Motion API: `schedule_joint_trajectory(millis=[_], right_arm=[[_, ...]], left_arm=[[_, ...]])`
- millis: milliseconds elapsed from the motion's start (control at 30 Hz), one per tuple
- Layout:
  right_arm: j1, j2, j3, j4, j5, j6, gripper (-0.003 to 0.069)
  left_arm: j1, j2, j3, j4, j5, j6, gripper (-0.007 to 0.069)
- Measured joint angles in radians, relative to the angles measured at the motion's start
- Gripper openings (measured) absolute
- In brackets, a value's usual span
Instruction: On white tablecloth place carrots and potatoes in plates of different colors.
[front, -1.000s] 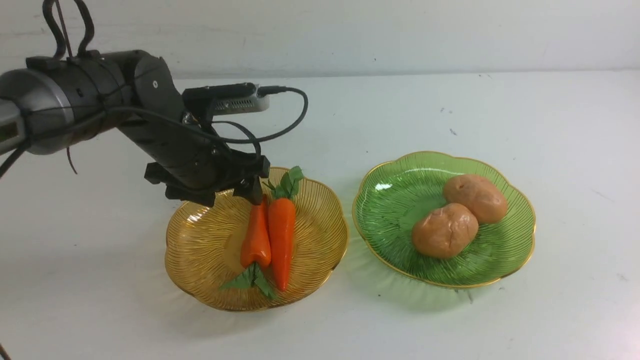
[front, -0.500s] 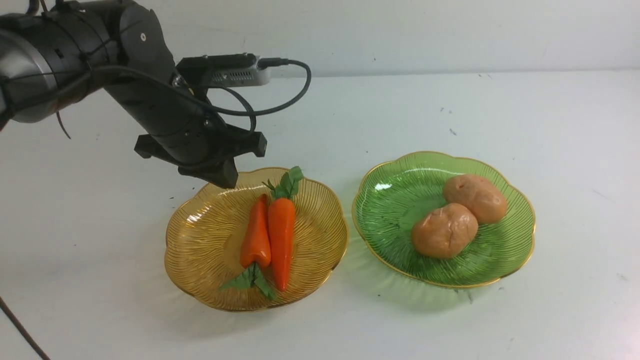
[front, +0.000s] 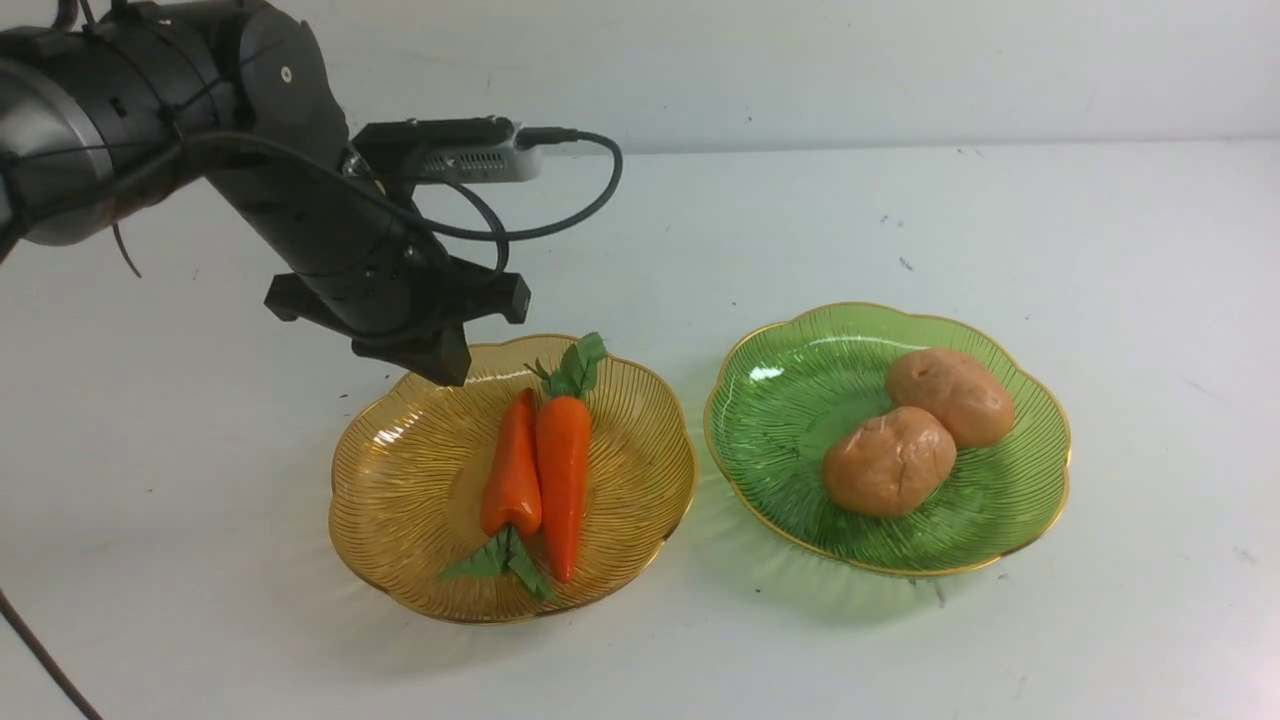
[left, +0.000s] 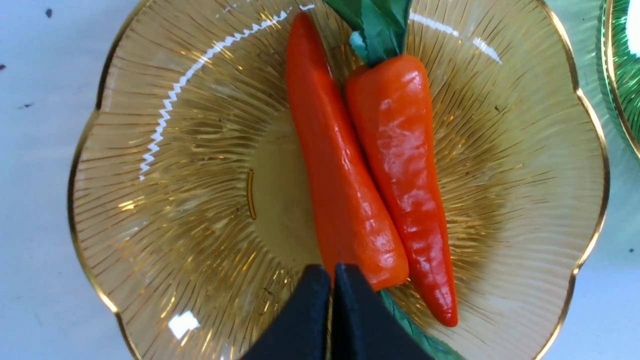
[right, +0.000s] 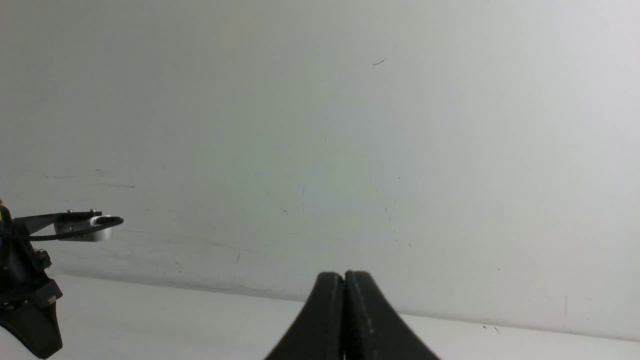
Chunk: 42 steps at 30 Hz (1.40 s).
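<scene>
White tablecloth (front: 800, 220), unlabelled carrots (front: 540, 470), amber plate (front: 400, 500)

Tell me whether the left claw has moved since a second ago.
Yes. The left claw has shifted only slightly while closing, and now hangs shut over the far-left rim of the amber plate, which hasn't shifted.

On the tablecloth (front: 200, 500) 2 plates sit side by side, close but apart. The left plate (front: 400, 500) holds 2 carrots (front: 540, 470) lying touching, lengthwise near to far, their tops at opposite ends. The right plate (front: 780, 440) holds 2 potatoes (front: 915, 435), touching, 1 nearer and further left. The left gripper (front: 445, 365) hangs over the left plate's far-left edge.
</scene>
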Motion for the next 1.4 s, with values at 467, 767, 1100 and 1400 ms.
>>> schedule_joint_trajectory(millis=[467, 767, 1100, 1400], right_arm=[[-0.064, -0.083, 0.279, -0.028, 0.119, 0.0, -0.0015], [-0.189, -0.11, 0.34, -0.046, 0.194, 0.0, -0.0015], [-0.203, -0.11, 0.341, -0.046, 0.189, 0.0, -0.0015], [-0.203, -0.11, 0.341, -0.046, 0.189, 0.0, -0.0015]], left_arm=[[0.0, 0.0, 0.0, 0.072, 0.06, 0.011, -0.0003], [0.0, -0.022, 0.0, 0.077, 0.174, 0.108, -0.0003], [0.0, -0.227, 0.009, 0.065, 0.19, 0.116, -0.0003], [0.0, -0.493, 0.204, 0.05, 0.194, 0.112, -0.0003]])
